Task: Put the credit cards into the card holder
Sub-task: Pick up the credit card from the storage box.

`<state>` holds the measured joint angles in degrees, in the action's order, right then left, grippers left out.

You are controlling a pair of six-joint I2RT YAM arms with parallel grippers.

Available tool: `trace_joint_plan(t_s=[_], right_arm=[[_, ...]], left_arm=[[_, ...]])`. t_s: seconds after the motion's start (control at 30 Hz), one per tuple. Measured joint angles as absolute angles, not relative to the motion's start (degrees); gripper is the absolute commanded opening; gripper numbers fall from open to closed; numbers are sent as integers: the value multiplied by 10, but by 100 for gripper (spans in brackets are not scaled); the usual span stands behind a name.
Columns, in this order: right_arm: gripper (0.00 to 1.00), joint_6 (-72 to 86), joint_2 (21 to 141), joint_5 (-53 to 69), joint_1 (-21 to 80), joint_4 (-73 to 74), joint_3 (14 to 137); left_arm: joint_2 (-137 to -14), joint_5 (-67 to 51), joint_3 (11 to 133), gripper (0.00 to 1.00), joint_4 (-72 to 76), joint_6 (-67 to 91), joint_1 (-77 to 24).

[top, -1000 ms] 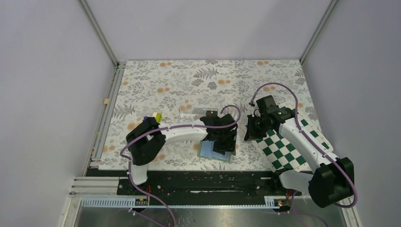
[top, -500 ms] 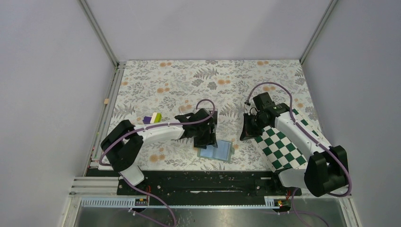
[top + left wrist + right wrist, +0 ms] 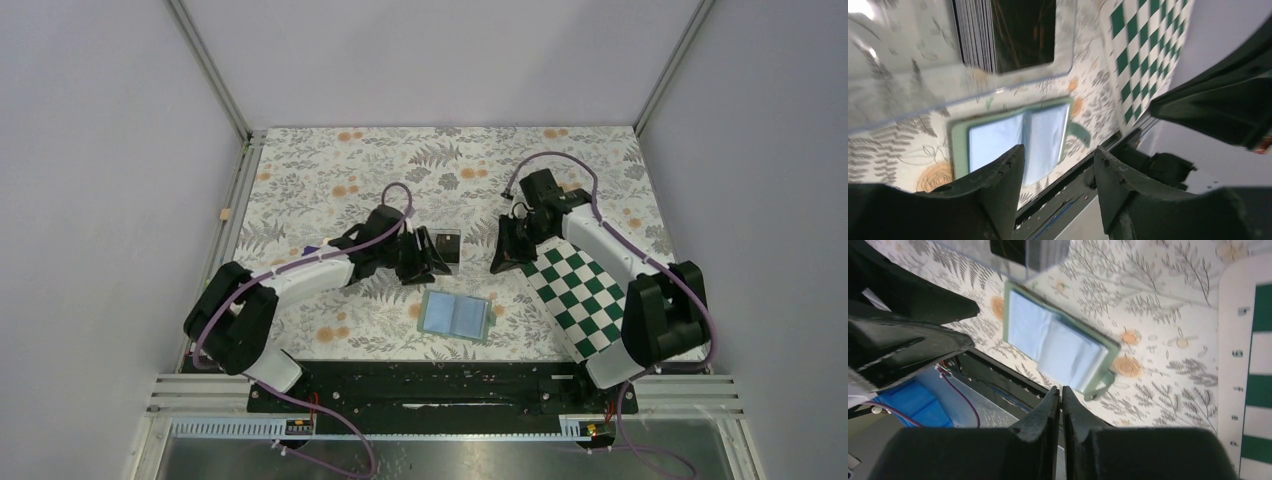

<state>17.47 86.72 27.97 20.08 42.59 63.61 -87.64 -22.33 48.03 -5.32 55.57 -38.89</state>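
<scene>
Cards (image 3: 1018, 30) in clear box (image 3: 908, 85) | card holder (image 3: 998, 142) open | left gripper (image 3: 1059, 152) parted | right gripper (image 3: 1061, 390) pressed together

The sage-green card holder (image 3: 455, 315) lies open flat, pale blue pockets up, near the stacked black credit cards (image 3: 447, 242).

Soft, even overhead light fills the top view, barely a shadow. Motion blur smears both wrist views, softening the card holder (image 3: 1058, 347); glare whitens a corner of the clear box (image 3: 908, 75) in the left.
</scene>
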Motion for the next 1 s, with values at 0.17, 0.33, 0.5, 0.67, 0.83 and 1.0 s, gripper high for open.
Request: trace_joint_plan(t_s=[0.17,0.33,0.5,0.67,0.83,1.0], right_arm=[[24,188,941,294,211,408,704],[32,210,1009,307,222,389,763],[33,225,1069,312,232,376,805],[33,234,1108,311,236,374,819],[23,236,1129,312,237,374,825],[13,239,1135,315,237,373,826]], left_arm=[[-871,-245,522,46,-61,535,-322],[-933,-246,646,42,-122,487,-286],[-1018,-246,729,36,-173,447,-285],[-1082,-242,761,30,-224,420,-286],[-1103,-242,773,25,-253,408,-286],[-1107,-242,775,20,-260,404,-286]])
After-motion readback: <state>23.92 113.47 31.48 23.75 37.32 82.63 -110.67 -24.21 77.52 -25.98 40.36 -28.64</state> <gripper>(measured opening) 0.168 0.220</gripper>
